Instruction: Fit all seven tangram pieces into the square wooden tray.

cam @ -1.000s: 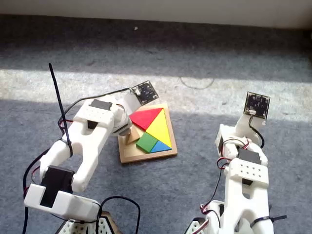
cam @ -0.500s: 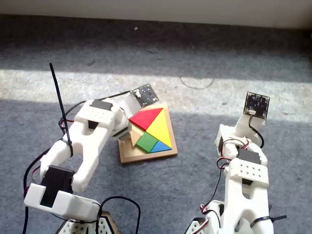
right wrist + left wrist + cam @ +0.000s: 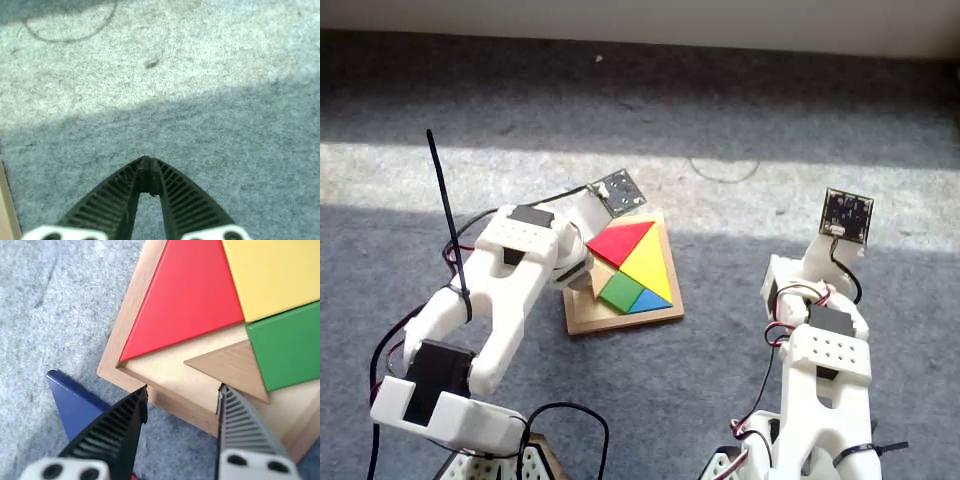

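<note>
The square wooden tray (image 3: 578,322) lies on the carpet and holds a red triangle (image 3: 619,243), a yellow triangle (image 3: 649,263), a green piece (image 3: 620,291) and a light blue piece (image 3: 651,301). A tan triangle (image 3: 232,369) lies flat on the tray floor beside the green piece (image 3: 290,342), below the red triangle (image 3: 187,295). My left gripper (image 3: 182,390) is open above the tray's rim (image 3: 170,400), holding nothing. A dark blue triangle (image 3: 75,402) rests on the carpet just outside that rim. My right gripper (image 3: 146,160) is shut over bare carpet, well right of the tray.
Grey carpet surrounds the tray, crossed by a sunlit band at the back. A thin loop of wire (image 3: 720,175) lies behind the tray. The left arm (image 3: 500,300) leans over the tray's left side; the right arm (image 3: 825,350) stands near the front right.
The left wrist has turned slightly over the tray's left edge, and the tan triangle now shows flat on the tray floor. The right arm has not moved.
</note>
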Motion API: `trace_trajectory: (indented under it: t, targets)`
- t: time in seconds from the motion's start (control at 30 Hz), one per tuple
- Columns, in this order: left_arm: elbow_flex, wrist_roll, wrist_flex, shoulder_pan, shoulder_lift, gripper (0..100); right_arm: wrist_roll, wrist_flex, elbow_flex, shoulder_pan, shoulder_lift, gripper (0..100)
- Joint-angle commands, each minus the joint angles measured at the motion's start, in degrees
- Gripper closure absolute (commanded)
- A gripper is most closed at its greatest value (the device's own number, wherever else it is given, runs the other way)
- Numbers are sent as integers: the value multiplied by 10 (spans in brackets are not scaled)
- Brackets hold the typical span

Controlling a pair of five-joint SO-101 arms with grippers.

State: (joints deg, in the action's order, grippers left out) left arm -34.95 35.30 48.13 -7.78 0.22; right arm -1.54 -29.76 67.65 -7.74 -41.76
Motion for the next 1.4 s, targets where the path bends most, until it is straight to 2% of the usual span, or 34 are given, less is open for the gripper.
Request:
trace_trajectory:
  t: [0.0,0.23,0.5,0.67,0.87,0.97,1.13,1.37]
  targets:
    - [24,-18,-12,-29,-7,762,-6,13,-5,4,-17,988]
    - [25,-74,-52,-30,-6,762,-6,13,-5,4,-17,988]
    - [26,-77,-49,-27,-7,762,-6,13,-5,4,-17,988]
    - [24,-116,-47,0,-23,762,-6,27,-4,4,-16,988]
    - [23,-120,40,31,-114,762,-6,27,-3,4,-16,988]
    - [23,-158,70,63,-153,762,-6,27,-3,4,-16,988]
    - [23,-170,114,139,-182,762,-6,27,-3,4,-16,988]
    - [24,-200,115,234,-160,762,-6,27,-3,4,-16,988]
